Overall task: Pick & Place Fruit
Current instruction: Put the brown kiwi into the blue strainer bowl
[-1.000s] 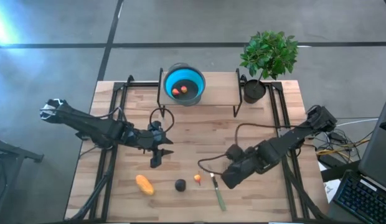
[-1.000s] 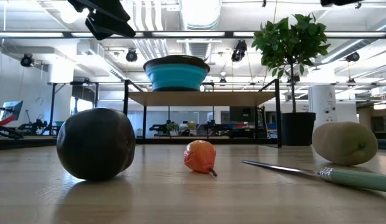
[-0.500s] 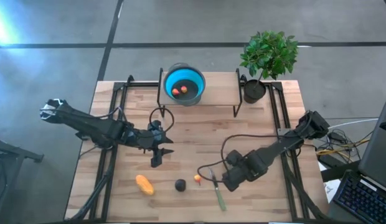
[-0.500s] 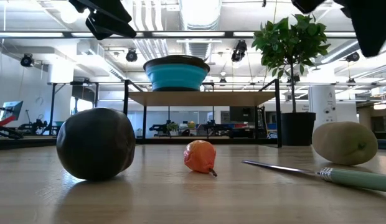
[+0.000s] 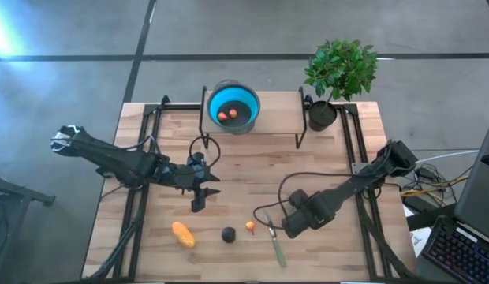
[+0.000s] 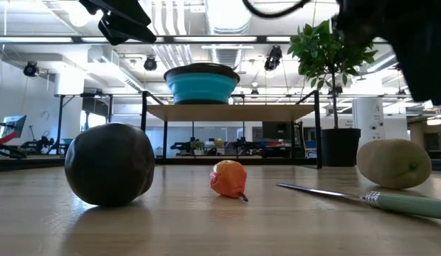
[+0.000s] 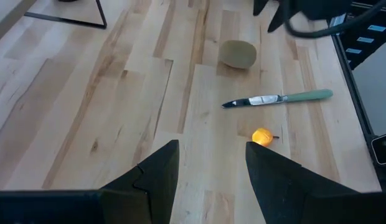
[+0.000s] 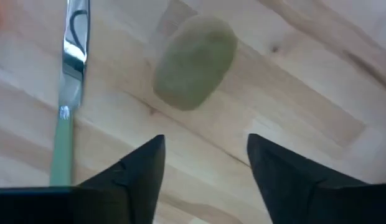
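The olive-brown fruit (image 8: pixel 194 62) lies on the wood just ahead of my right gripper (image 8: pixel 205 168), which hangs open above it, its fingers apart and touching nothing; in the high view the gripper (image 5: pixel 288 229) hides the fruit. On the table lie the orange-yellow fruit (image 5: pixel 182 233), the black round fruit (image 5: pixel 228 233) and a tiny orange fruit (image 5: pixel 251 226). Two small orange-red pieces (image 5: pixel 226 115) sit in the blue bowl (image 5: pixel 243 96). My left gripper (image 5: pixel 199 201) waits open over the table's middle left.
A green-handled knife (image 5: pixel 276 246) lies beside the olive-brown fruit, its blade (image 8: pixel 75 37) near my right gripper's fingers. The bowl stands on a raised shelf (image 5: pixel 276 118) at the far edge, with a potted plant (image 5: pixel 323 114) to its right. Black rails (image 5: pixel 142 158) run along both table sides.
My right gripper has come down toward the table over the olive-brown fruit and shifted slightly toward the right and near edges; in the low view its dark body now fills the upper right. The fruit and knife have stayed put.
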Robot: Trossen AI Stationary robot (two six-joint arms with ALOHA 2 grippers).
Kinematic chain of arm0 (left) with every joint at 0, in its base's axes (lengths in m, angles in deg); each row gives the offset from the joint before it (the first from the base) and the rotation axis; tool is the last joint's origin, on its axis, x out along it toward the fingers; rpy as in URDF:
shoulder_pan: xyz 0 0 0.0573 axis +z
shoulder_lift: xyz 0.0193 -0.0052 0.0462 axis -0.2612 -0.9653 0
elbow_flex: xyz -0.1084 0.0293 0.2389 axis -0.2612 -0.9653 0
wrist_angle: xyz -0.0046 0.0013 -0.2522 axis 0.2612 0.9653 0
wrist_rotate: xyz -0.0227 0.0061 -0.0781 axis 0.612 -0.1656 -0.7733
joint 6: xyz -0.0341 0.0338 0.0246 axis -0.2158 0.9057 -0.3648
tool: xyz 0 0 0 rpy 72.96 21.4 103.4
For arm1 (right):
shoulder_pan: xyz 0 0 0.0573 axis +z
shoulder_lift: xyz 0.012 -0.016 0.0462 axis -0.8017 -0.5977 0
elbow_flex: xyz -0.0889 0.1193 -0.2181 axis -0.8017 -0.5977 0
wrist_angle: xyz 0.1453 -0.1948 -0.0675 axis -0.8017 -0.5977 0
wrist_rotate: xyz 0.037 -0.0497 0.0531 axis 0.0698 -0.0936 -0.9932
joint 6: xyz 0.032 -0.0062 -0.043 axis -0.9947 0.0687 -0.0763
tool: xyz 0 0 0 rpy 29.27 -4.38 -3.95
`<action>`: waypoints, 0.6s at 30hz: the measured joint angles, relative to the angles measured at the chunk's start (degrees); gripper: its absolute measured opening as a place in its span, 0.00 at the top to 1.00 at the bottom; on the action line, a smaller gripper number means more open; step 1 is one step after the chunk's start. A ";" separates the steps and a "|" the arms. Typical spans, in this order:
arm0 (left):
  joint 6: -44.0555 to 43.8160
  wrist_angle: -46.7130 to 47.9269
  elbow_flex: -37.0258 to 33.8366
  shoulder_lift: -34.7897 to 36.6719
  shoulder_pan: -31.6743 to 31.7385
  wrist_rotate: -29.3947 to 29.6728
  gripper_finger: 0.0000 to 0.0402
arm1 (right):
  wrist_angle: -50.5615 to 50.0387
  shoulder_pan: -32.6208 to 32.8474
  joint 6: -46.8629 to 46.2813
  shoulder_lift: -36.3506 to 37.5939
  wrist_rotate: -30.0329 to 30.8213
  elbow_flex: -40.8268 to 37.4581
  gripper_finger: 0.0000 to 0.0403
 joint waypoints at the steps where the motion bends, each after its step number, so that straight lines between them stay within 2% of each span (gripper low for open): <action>1: 0.18 0.00 0.00 0.00 0.00 -0.02 0.53 | 1.59 -0.04 -0.41 0.00 0.01 -0.83 0.42; 7: 0.46 0.02 0.00 0.00 0.00 -0.02 0.53 | 11.45 -0.66 -2.21 0.00 0.05 -4.78 0.32; 14: 0.90 0.02 0.00 0.02 0.00 -0.02 0.53 | 12.74 -0.75 -4.64 -0.04 0.31 -6.66 0.22; 18: 0.90 0.02 0.00 0.02 0.00 0.20 0.53 | 14.49 -0.91 -4.93 -0.04 2.97 -8.34 0.16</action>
